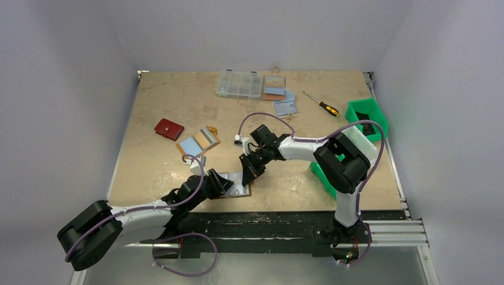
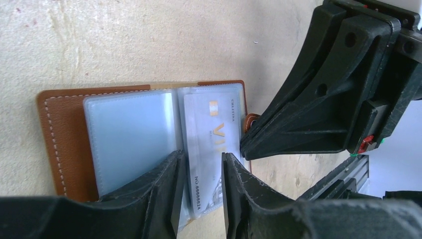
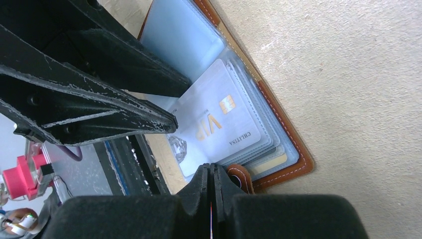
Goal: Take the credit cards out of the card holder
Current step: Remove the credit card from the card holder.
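One silvery card [image 2: 211, 130], open card holder [image 2: 59, 130]

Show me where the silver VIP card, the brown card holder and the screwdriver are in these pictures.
silver VIP card [image 3: 217, 123]: right wrist view, on the middle of its face.
card holder [image 2: 59, 139]: left wrist view, on its bare brown leather cover.
screwdriver [image 1: 321, 104]: top external view, where the shaft meets the handle.
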Action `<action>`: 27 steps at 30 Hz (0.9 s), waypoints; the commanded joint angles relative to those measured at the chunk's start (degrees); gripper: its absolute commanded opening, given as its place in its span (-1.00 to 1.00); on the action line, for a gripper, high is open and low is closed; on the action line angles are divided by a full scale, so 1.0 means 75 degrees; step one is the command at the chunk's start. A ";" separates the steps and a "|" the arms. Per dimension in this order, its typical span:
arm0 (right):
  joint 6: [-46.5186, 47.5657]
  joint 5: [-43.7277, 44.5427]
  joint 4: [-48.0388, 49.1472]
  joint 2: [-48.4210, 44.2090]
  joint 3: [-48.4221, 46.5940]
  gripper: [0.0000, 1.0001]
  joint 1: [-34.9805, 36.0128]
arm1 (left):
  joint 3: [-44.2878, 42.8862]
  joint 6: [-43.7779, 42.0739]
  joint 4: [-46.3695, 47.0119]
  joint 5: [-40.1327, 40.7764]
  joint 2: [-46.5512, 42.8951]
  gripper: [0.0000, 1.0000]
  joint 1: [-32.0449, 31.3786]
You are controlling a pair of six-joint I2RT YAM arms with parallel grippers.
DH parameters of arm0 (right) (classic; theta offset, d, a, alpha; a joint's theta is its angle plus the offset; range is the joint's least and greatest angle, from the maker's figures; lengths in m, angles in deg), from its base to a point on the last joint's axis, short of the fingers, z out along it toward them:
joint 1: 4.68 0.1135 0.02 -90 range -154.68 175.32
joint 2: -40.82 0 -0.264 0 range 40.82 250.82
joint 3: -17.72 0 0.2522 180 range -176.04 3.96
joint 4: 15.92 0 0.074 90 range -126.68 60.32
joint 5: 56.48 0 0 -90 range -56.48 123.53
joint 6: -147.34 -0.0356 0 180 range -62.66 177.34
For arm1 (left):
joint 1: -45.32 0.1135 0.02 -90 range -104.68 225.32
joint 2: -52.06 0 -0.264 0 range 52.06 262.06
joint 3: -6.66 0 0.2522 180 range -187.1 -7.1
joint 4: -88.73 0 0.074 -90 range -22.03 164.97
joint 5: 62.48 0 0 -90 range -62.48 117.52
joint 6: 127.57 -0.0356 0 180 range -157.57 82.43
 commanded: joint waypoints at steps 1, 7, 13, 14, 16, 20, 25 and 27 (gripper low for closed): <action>0.0173 0.0847 -0.0072 0.0492 -0.0103 -1.00 0.0018 | 0.0276 0.0164 0.0977 -0.0582 0.0284 -0.31 0.0100; 0.0168 0.0550 -0.0069 0.0487 -0.0116 -1.00 0.0018 | 0.0398 0.0222 0.1622 -0.0899 0.0626 -0.41 0.0140; 0.0138 0.0562 -0.0066 0.0503 -0.0115 -1.00 0.0012 | 0.0596 0.0380 0.2459 -0.1186 0.0739 -0.81 0.0151; 0.0138 0.0600 -0.0086 0.0516 -0.0116 -1.00 0.0010 | 0.0608 0.0381 0.2500 -0.1224 0.0688 -0.94 0.0147; 0.0138 0.0685 -0.0115 0.0530 -0.0128 -1.00 0.0018 | 0.0647 0.0381 0.2477 -0.1233 0.0515 -1.00 0.0166; 0.0212 0.0967 -0.0219 0.0524 -0.0174 -1.00 -0.0053 | 0.0849 0.0358 0.2349 -0.1222 -0.0200 -1.00 0.0168; 0.0364 0.1135 -0.0362 0.0491 -0.0253 -1.00 -0.0220 | 0.0914 0.0021 0.1617 -0.1348 -0.1317 -1.00 0.0178; 0.0459 0.1213 -0.0410 0.0433 -0.0284 -0.99 -0.0248 | 0.0790 -0.0168 0.1033 -0.1351 -0.1654 -1.00 0.0171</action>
